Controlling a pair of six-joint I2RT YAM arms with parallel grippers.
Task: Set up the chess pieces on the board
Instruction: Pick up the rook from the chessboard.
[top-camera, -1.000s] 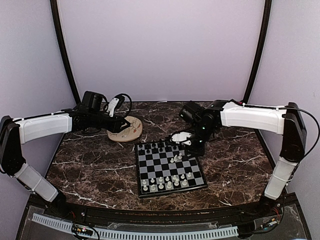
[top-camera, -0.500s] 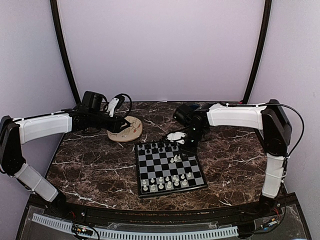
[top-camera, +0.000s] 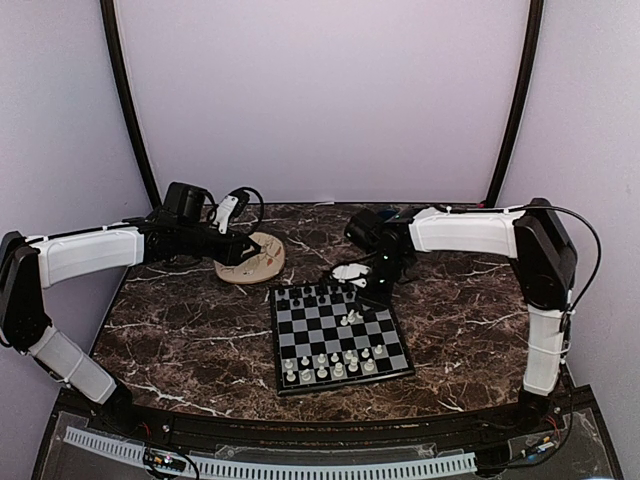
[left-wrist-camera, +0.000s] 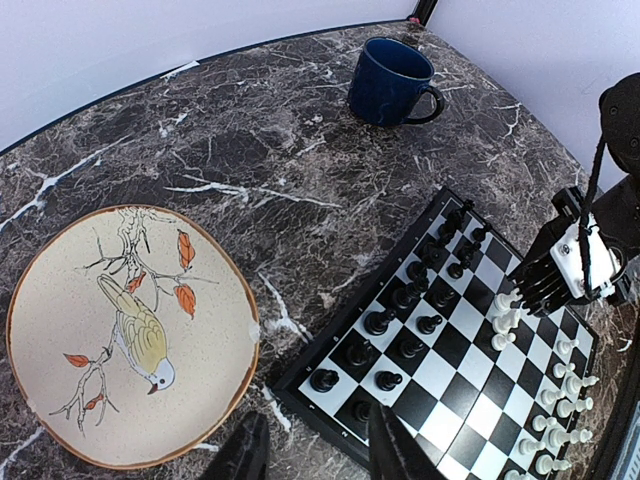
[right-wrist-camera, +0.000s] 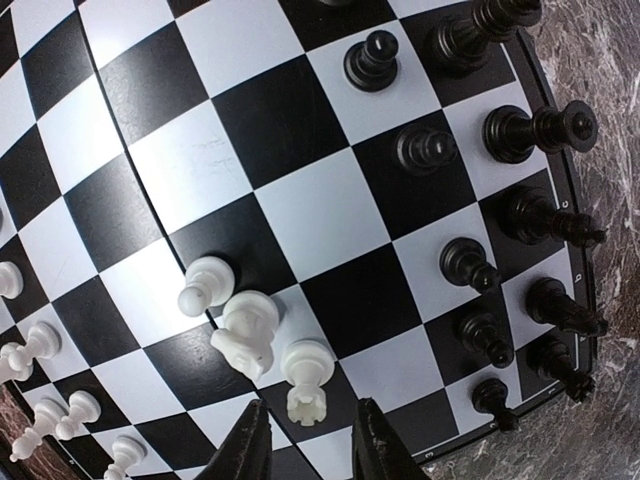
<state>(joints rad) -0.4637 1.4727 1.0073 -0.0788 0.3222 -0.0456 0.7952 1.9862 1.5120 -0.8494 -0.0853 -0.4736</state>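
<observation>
The board (top-camera: 310, 326) lies at mid-table. Black chess pieces (top-camera: 312, 294) fill its far rows and white chess pieces (top-camera: 335, 366) its near rows. Three white pieces stand loose mid-board: a rook (right-wrist-camera: 312, 385), a knight (right-wrist-camera: 245, 330) and a pawn (right-wrist-camera: 205, 283). My right gripper (right-wrist-camera: 310, 445) is open and hangs just above the rook, one finger on each side, apart from it. In the top view it (top-camera: 372, 293) is over the board's far right part. My left gripper (left-wrist-camera: 318, 455) is open and empty, above the table between the plate and the board's corner.
A round beige plate (left-wrist-camera: 60, 330) with a bird picture lies left of the board, under my left arm (top-camera: 90, 250). A dark blue mug (left-wrist-camera: 388, 80) stands behind the board. The black rim of the board (right-wrist-camera: 560, 200) runs beside the black pieces.
My right arm has swung back and left, and its gripper has come down a little toward the board. The left arm has not moved.
</observation>
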